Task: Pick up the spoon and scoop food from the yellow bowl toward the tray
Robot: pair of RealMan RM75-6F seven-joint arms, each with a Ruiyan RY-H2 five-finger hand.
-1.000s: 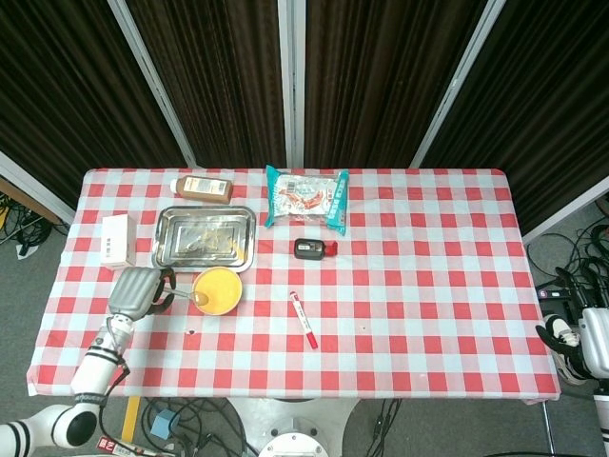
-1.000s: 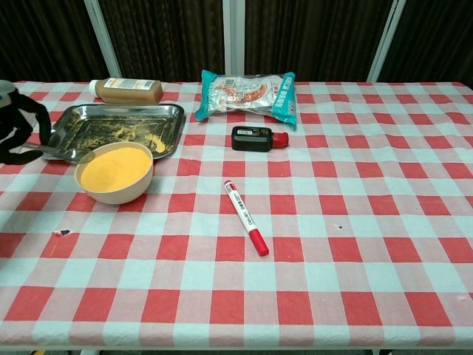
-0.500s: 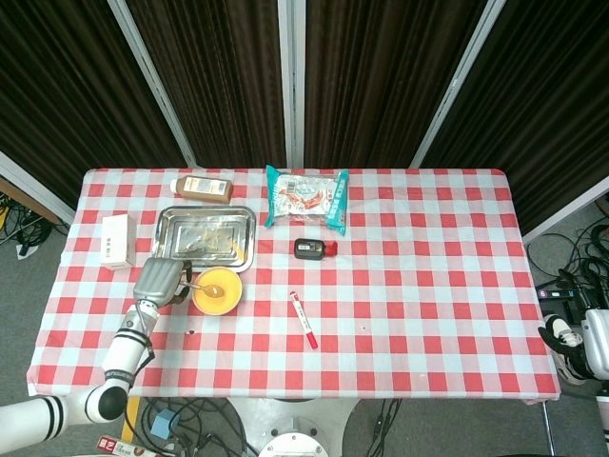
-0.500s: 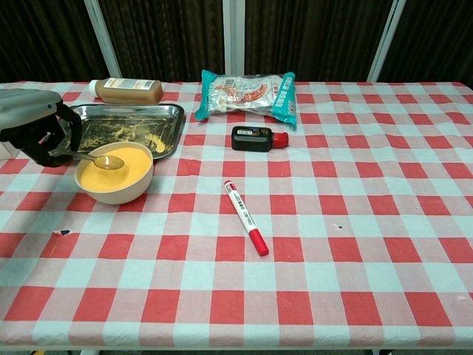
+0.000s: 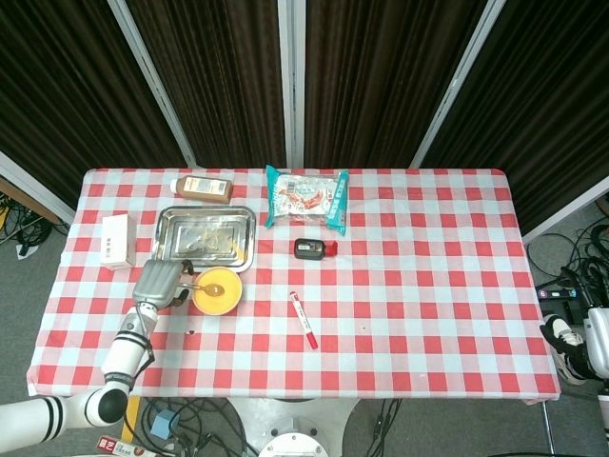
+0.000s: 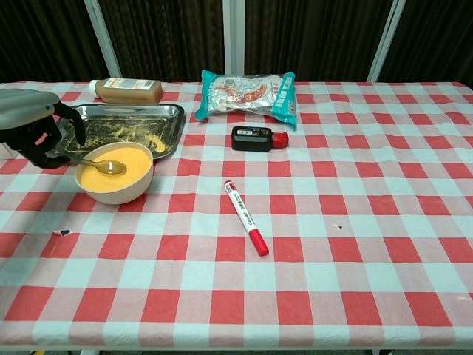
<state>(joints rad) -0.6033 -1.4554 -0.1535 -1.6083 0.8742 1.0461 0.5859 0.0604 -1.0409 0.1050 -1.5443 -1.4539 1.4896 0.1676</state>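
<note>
My left robot hand [image 6: 33, 126] pinches spoon [image 6: 103, 165]; spoon tip now dipped into food in yellow bowl [image 6: 114, 172], moved in from rim. Next: lift toward tray [image 6: 171, 118]. Right robot hand [image 5: 598, 343] barely visible; state unclear.

head view high above, chest view low, both sharing table [image 5: 428, 314]

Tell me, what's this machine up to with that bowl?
The robot's left hand holds a spoon, with the spoon's tip over the yellow food in the yellow bowl. The metal tray behind the bowl already has yellow bits in it. The right hand stays off past the table's edge, uninvolved.
</note>
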